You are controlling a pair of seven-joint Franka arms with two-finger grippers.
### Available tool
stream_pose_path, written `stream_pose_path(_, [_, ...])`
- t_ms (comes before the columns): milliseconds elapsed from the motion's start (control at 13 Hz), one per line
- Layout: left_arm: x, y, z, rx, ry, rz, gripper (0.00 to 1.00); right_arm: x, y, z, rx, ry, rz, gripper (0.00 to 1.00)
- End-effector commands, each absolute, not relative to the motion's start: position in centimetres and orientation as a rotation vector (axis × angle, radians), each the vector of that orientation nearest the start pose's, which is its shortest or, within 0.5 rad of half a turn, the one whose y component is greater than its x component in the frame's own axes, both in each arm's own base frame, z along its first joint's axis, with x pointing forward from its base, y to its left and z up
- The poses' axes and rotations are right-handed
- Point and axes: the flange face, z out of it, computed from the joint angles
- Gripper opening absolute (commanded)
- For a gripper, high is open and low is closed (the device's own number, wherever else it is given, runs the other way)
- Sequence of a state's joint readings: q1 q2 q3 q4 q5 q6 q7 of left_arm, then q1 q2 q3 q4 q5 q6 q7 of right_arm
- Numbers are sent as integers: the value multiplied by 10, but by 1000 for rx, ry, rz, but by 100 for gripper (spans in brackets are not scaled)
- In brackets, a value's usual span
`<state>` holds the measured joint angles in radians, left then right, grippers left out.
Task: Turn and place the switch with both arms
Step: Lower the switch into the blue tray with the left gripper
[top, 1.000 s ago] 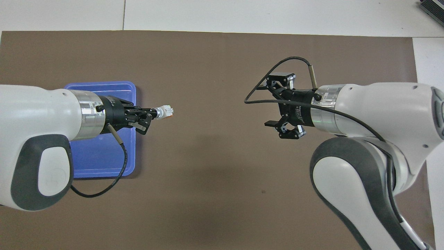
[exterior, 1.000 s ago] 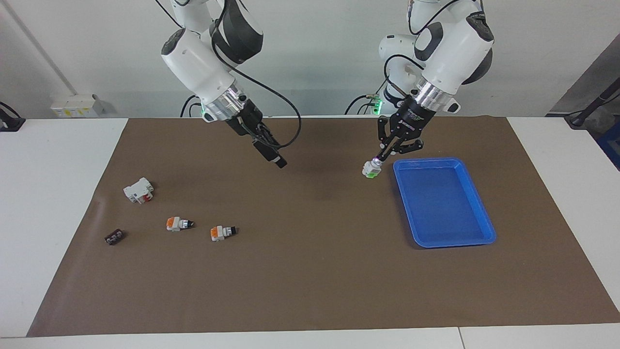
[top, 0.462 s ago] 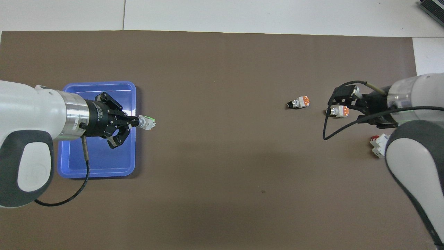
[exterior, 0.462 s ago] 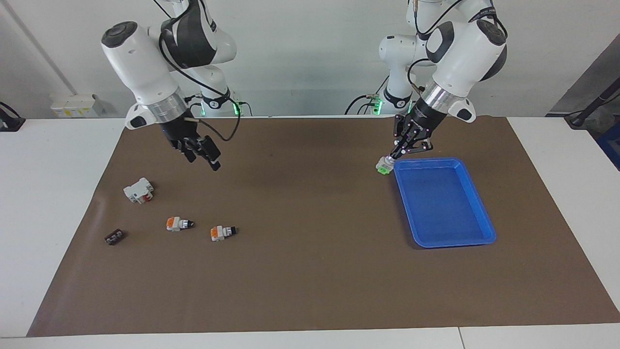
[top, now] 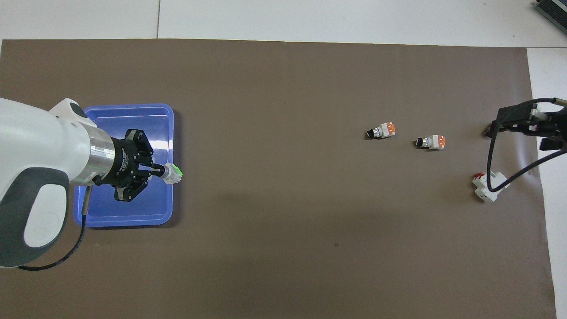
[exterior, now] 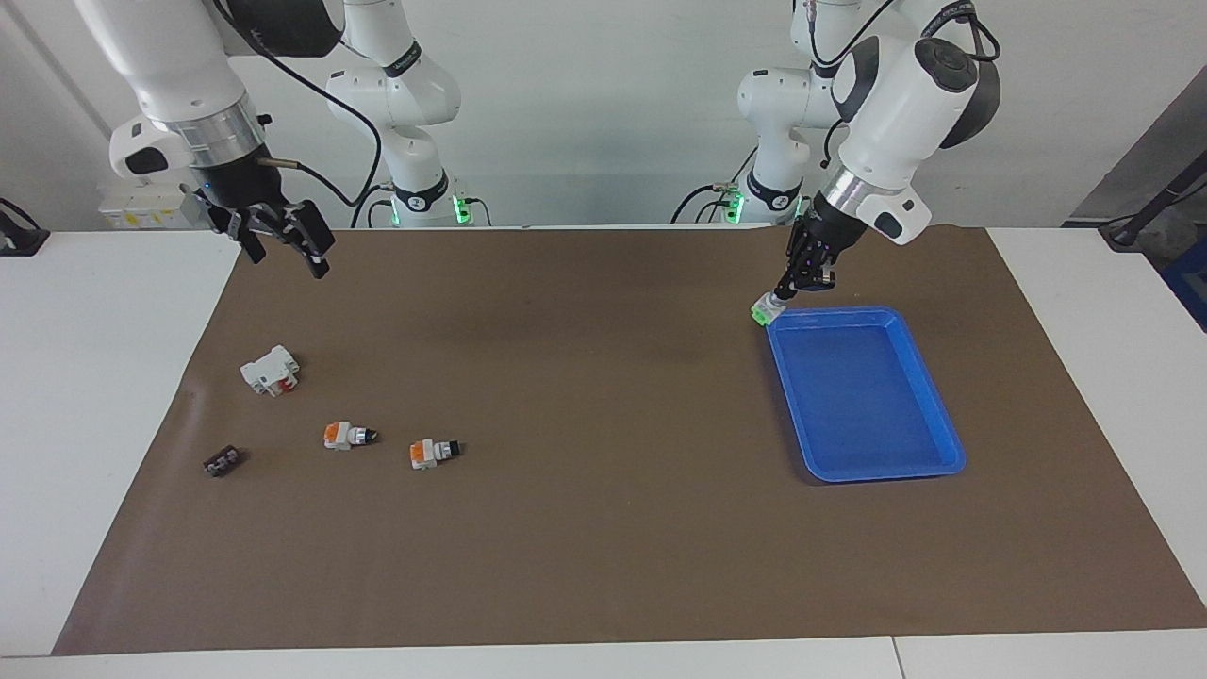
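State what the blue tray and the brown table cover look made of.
Blue tray: likely glossy moulded plastic, judging by its bright highlights and rounded rim. Brown cover: apparently matte paper or thin sheet, without shine, with a slight wrinkle near the white block.

no legible text, labels, brands, numbers or signs anywhere

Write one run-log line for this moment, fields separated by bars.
left end effector: shut on switch, over blue tray edge | right end effector: open, raised, moving away | two switches on mat
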<state>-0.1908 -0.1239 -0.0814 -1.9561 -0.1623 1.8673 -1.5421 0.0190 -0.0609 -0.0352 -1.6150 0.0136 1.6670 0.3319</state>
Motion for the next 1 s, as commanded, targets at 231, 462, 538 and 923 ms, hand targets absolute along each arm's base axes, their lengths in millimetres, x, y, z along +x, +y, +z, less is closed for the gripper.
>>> stream_pose_path(231, [497, -118, 539, -2951, -1140, 135, 0, 539, -25, 651, -3118, 351, -21, 100])
stream_pose_path(462, [498, -97, 538, -3061, -792, 123, 0, 538, -16, 650, -3142, 292, 3, 100])
stream_pose_path(538, [498, -90, 536, -3090, -679, 125, 0, 538, -15, 647, -3186, 245, 0, 100])
stream_pose_path(923, [492, -23, 511, -3183, -129, 64, 0, 541, -11, 645, -3196, 222, -28, 100])
